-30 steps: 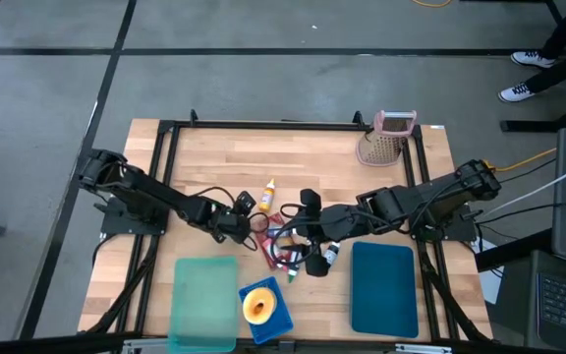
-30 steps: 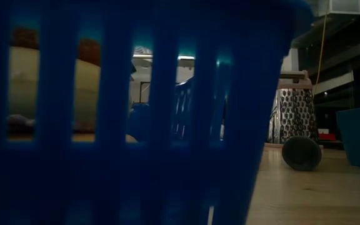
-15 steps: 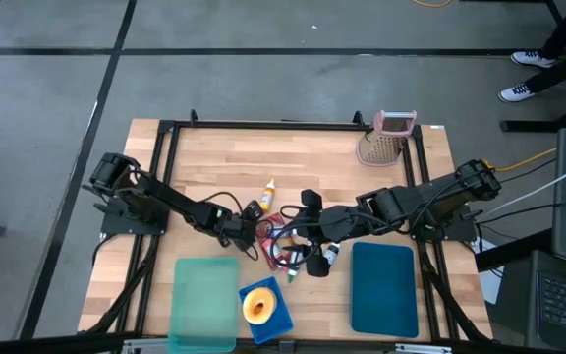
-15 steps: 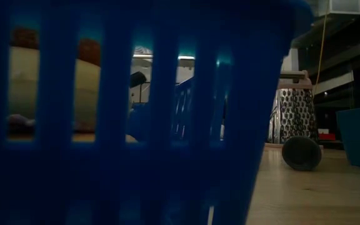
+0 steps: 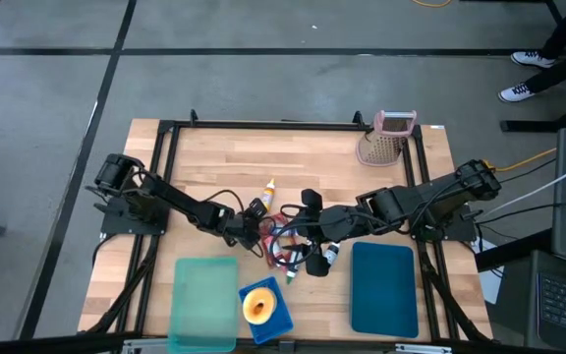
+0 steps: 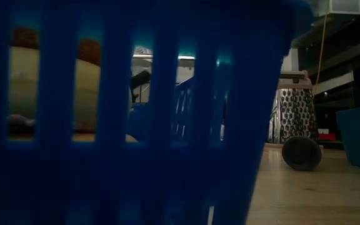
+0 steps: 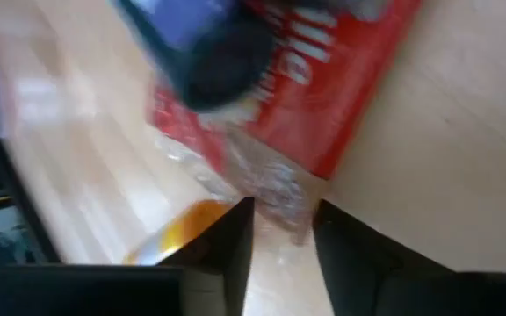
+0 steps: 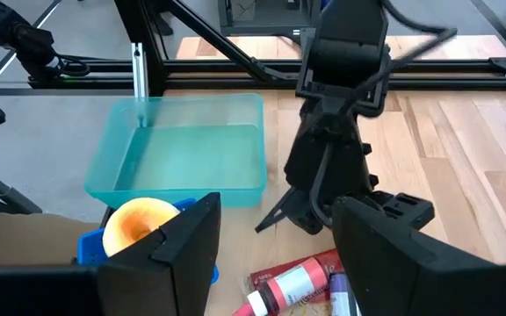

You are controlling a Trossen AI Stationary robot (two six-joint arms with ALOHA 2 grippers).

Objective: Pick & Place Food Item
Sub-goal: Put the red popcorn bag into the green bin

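Note:
A red snack packet [image 5: 272, 227] [image 7: 332, 96] lies flat on the wooden table in a small pile of items; a dark-capped blue thing [image 7: 202, 53] lies across it. My left gripper [image 5: 259, 222] [image 7: 281, 250] slants down at the packet's clear crimped end, one finger on each side of it, with a narrow gap. My right gripper [image 5: 308, 234] [image 8: 275, 254] hangs open above the pile and holds nothing. In the right wrist view my left gripper [image 8: 310, 206] stands tip-down on the table. My left gripper has the packet's clear crimped end [image 7: 275, 197] between its two fingers, coming slanting down from the table's left. The view is blurred, and I cannot tell whether the fingers touch it. The packet lies flat on the table.
Near the front edge stand a light teal tray [image 5: 204, 295], a blue basket [image 5: 281, 317] with an orange-yellow item [image 5: 257, 305], and a dark teal tray [image 5: 383, 287]. A small yellow bottle [image 5: 268, 190] lies behind the pile. A grater [image 5: 386, 138] stands far right. The basket fills the low view.
My left gripper has moved toward the table's right and down, reaching the red packet's end. My right arm has kept still. The packet and the pile have stayed where they were.

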